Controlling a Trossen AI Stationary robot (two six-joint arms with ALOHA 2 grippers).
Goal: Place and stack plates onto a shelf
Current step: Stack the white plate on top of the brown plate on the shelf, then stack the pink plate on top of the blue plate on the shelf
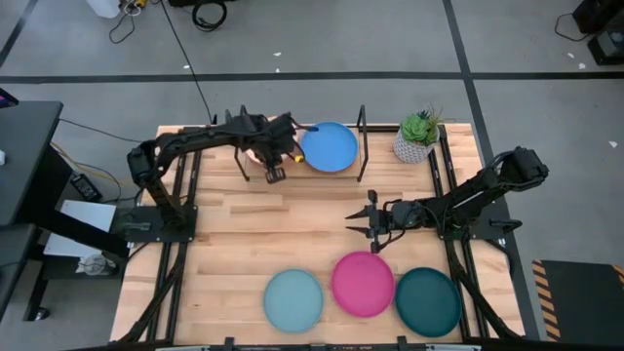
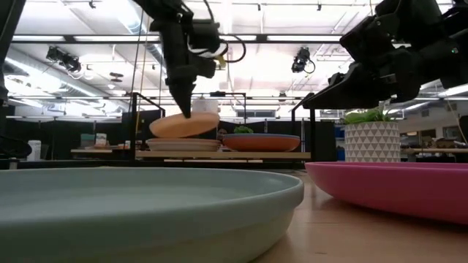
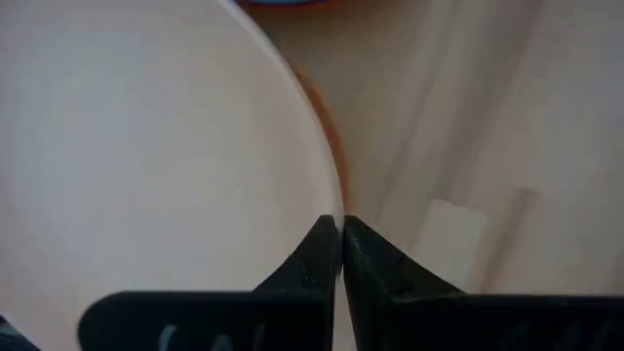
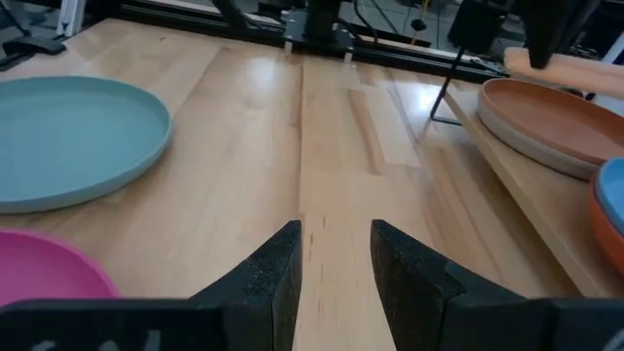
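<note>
Stacking is roughly half done, as you can judge it: the left gripper [image 2: 184,109] is clamped on the rim of a round matte peach plate [image 2: 184,124], tilted just above the left pile on the light-wood shelf [image 2: 219,154], while a blue plate [image 1: 328,146] tops the right pile. 3 remain on the table: light blue plate [image 1: 293,299], magenta plate [image 1: 363,283], dark teal plate [image 1: 428,301]. The right gripper [image 4: 333,258] waits near mid-table, fingers apart. You cannot count either pile; the left arm hides one.
</note>
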